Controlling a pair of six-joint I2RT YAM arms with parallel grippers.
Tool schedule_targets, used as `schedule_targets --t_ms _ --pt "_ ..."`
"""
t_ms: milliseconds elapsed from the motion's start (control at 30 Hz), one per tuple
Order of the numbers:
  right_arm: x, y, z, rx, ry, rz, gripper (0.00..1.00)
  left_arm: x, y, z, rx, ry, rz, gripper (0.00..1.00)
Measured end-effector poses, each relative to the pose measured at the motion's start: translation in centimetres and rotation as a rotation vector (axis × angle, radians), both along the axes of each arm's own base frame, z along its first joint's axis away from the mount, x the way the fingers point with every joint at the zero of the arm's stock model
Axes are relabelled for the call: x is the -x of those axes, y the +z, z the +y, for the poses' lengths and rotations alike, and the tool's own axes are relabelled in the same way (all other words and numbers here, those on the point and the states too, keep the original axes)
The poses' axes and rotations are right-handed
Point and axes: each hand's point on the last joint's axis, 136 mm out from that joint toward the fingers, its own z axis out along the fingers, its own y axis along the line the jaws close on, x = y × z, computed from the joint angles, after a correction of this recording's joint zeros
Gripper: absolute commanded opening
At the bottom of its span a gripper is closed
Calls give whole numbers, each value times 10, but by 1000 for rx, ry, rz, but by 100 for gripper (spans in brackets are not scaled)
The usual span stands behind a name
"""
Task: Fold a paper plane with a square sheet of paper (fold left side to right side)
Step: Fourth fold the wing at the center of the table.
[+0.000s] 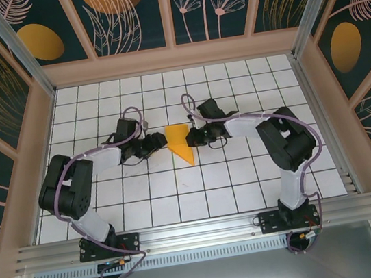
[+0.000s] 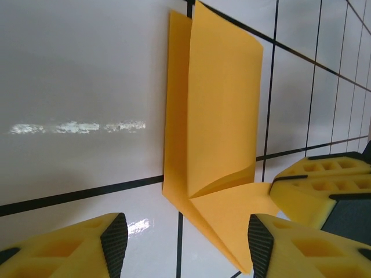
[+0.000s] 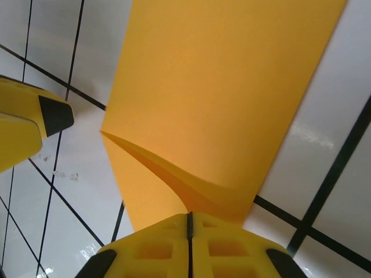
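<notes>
The square sheet of paper (image 1: 178,141) is orange-yellow and folded into a narrow shape with a point toward the near side. It lies on the white tiled floor between my two grippers. My left gripper (image 1: 160,142) stands open just left of it; in the left wrist view the gripper (image 2: 187,243) has its pads apart, and the paper's (image 2: 223,104) pointed end reaches between them without touching. My right gripper (image 3: 188,223) is shut at the paper's (image 3: 220,87) right edge, where a slightly lifted flap runs into its closed tips. Its yellow fingers (image 2: 316,191) also show in the left wrist view.
The floor is white tiles (image 1: 232,174) with black grid lines, walled in by wooden-framed printed panels (image 1: 130,15). An aluminium rail (image 1: 198,230) with both arm bases runs along the near edge. The left gripper's finger (image 3: 29,124) sits close to the paper in the right wrist view.
</notes>
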Motion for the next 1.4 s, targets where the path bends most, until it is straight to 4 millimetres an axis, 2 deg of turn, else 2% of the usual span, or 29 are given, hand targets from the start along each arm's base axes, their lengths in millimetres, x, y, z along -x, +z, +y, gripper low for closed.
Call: schedule_targets --t_ms 300,500,800,933,1033,1133,1233,1333,1400 --pt "-4 -1 -5 1 -14 2 8 1 -8 -25 2 -52 19 56" --pt "-2 -3 -6 6 -14 8 8 0 -6 -35 13 -62 16 46" --pt "-1 -4 -7 7 -12 7 9 -8 4 -47 40 -63 -5 25" --pt "-2 -4 -8 15 -13 -2 23 -7 5 -50 47 -64 -1 13" --pt "-1 0 -17 42 -34 -32 36 -7 5 -51 50 -60 2 11" --pt "-4 18 -28 74 -72 -101 44 -7 5 -51 50 -59 4 10" --pt "-6 42 -34 99 -106 -196 47 -7 5 -51 52 -55 8 10" --pt "5 55 -26 135 -97 -281 51 -7 5 -51 54 -52 12 10" --pt "20 52 -13 165 -65 -314 53 -7 5 -51 55 -50 14 10"
